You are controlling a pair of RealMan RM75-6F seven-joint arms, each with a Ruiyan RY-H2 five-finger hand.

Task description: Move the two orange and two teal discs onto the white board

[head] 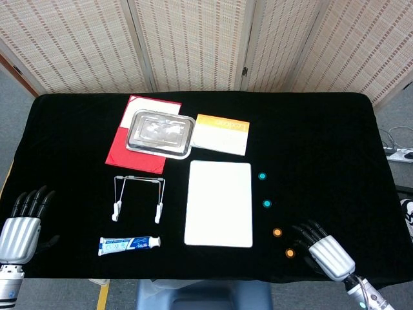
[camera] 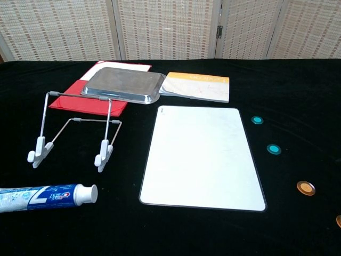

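- Right hand (head: 324, 250) sits at the near table edge, fingers spread, holding nothing; fingertips point toward the near orange disc (head: 290, 253), which lies just off them, no contact visible
- Second orange disc (head: 277, 232) is just beyond and inboard of the fingertips; the two teal discs (head: 266, 204) (head: 262, 175) run further out along the same line, well ahead of the hand
- White board (head: 219, 203) lies inboard of the right hand, past the disc column, bare; none of the four discs is on it yet
- Judgement: the hand is placed low and close to take the nearest orange first, giving a short carry across to the board
- Left hand (head: 22, 223) rests at the far opposite edge, fingers spread, empty, well apart from everything in the task
- Head view shows both hands; chest view shows neither, but gives the board and discs closer, with the near orange disc cut off at the frame edge
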